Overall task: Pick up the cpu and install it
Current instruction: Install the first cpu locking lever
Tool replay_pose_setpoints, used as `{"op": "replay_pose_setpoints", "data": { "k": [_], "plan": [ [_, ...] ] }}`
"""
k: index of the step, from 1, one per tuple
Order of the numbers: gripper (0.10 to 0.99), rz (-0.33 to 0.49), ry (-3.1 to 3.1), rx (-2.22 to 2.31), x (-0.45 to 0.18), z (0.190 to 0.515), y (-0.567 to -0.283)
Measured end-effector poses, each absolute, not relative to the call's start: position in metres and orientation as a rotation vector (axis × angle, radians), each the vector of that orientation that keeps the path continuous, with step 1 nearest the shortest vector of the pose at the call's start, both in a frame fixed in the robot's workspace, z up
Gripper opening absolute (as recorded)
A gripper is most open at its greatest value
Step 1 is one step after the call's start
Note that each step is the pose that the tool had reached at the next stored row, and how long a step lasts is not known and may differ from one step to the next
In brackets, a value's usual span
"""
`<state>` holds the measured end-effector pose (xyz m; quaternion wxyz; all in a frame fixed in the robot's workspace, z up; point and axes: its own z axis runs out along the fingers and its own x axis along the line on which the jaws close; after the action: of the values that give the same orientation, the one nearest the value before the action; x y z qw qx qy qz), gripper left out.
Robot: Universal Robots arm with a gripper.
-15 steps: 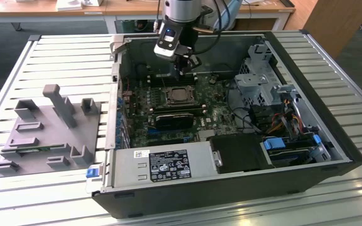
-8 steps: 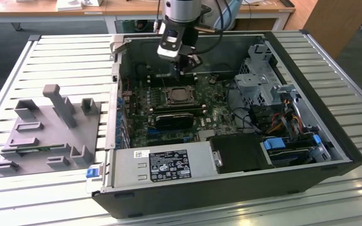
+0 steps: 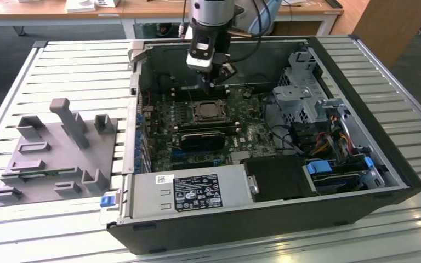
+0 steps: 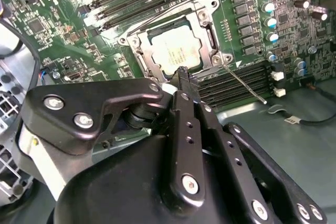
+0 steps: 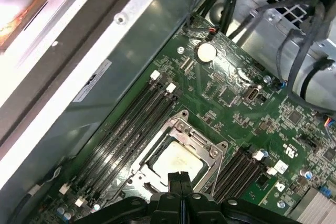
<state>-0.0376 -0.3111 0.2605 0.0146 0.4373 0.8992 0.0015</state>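
Observation:
The cpu (image 3: 209,111), a shiny silver-grey square, lies flat in the motherboard socket inside the open computer case (image 3: 386,159). Both wrist views show it framed by the socket's metal bracket: the cpu (image 4: 178,51) in the second, the cpu (image 5: 177,162) in the first. My gripper (image 3: 214,83) hangs just above the socket's far side. Its black fingertips (image 4: 182,73) are pressed together with nothing between them, and they stand slightly clear of the chip's edge. In the first wrist view the gripper (image 5: 179,178) is at the cpu's near edge.
Memory slots (image 5: 131,124) flank the socket, and a thin socket lever (image 4: 244,83) juts beside it. A black block (image 3: 202,138) sits below the socket. Grey holder blocks (image 3: 50,156) stand on the slatted table at the exterior view's left. The drive cage (image 3: 302,93) and cables (image 3: 328,137) fill the case's right side.

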Motion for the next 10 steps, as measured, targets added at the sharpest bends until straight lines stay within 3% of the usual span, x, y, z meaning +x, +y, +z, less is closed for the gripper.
{"op": "replay_pose_setpoints", "data": {
  "k": [10],
  "plan": [
    [0.106, 0.007, 2.855, 1.238, -0.0376, 0.2605, -0.3111]
  ]
}}
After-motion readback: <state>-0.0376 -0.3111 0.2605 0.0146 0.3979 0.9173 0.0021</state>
